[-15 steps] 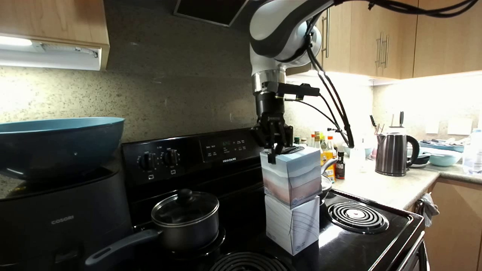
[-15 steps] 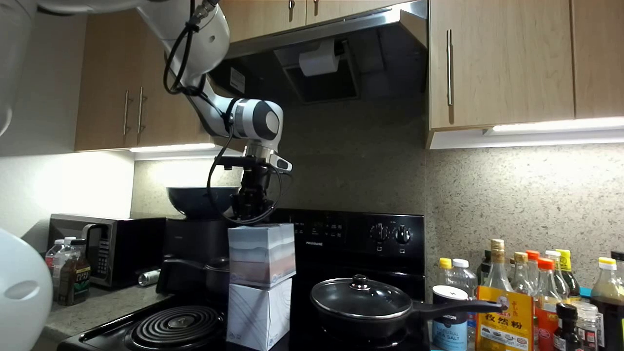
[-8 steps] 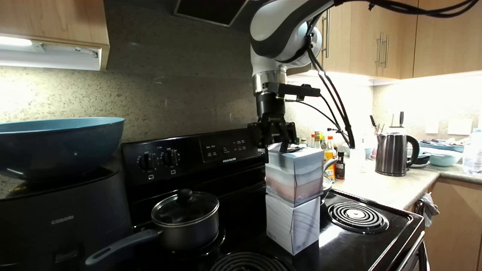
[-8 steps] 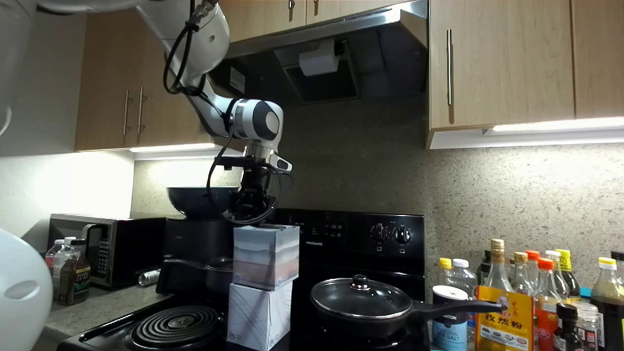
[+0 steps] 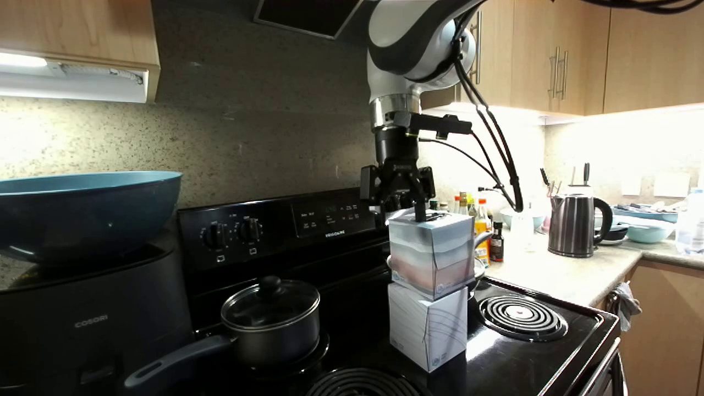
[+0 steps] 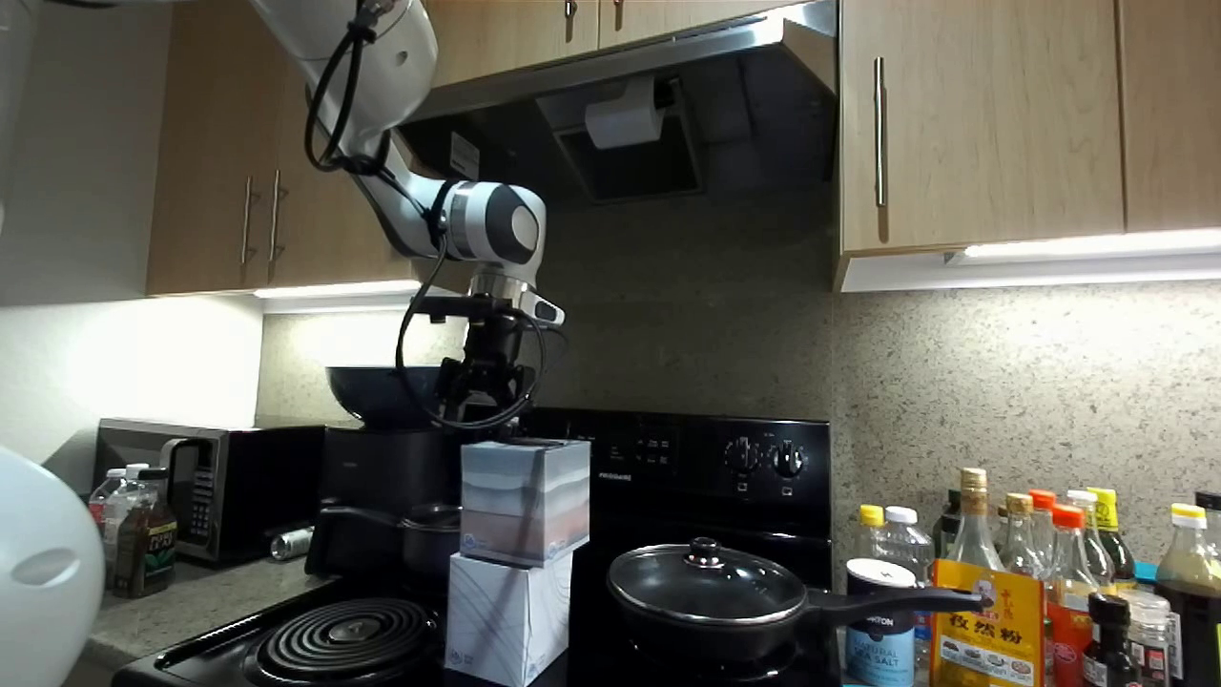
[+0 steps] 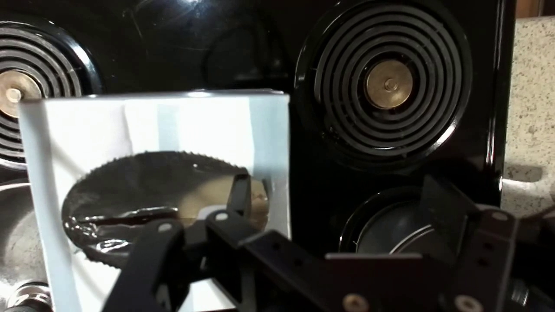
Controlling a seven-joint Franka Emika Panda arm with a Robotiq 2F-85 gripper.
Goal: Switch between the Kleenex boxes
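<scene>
Two Kleenex boxes are stacked on the black stove. The upper box, with blue-grey and pinkish wave bands, rests a little askew on the lower white box, which has thin curved lines. Both also show as the upper box and the lower box. Right over the stack, my gripper points down, open. From the wrist, the gripper has one finger above the upper box's oval opening and the other beyond its edge. Whether a fingertip touches the box, I cannot tell.
A lidded saucepan stands beside the stack on the stove. A lidded frying pan sits on its other side. Bare coil burners show. Bottles and a kettle are on the counter.
The gripper has let go of the upper box's wall, opened wide and risen slightly. The upper box has shifted a little rightward in both exterior views and settled on the lower one.
</scene>
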